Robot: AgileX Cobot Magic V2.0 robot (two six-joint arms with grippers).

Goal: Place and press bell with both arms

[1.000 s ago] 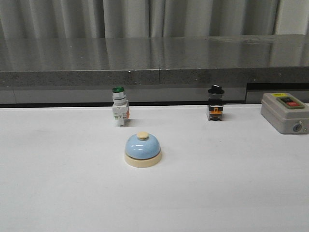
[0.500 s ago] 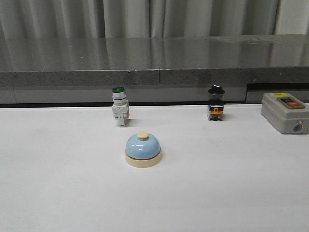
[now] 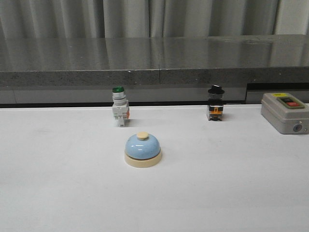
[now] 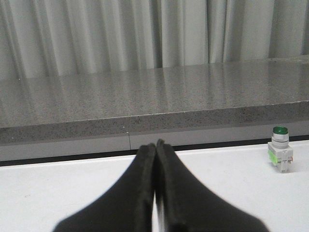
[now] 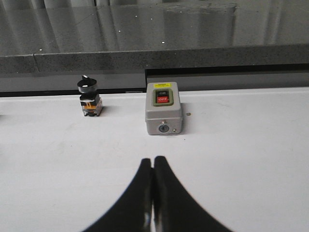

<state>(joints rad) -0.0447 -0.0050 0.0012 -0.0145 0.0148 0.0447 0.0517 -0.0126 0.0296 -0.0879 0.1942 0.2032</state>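
Bell sits alone on the white table, nearer the camera than the green-capped switch and off to the near left of the black-capped switch; the grey box lies far to its right. Neither wrist view shows the bell, so it lies apart from both sets of jaws. Left gripper is clenched, holding nothing. Right gripper is likewise pressed together and bare, pointing toward the grey box.
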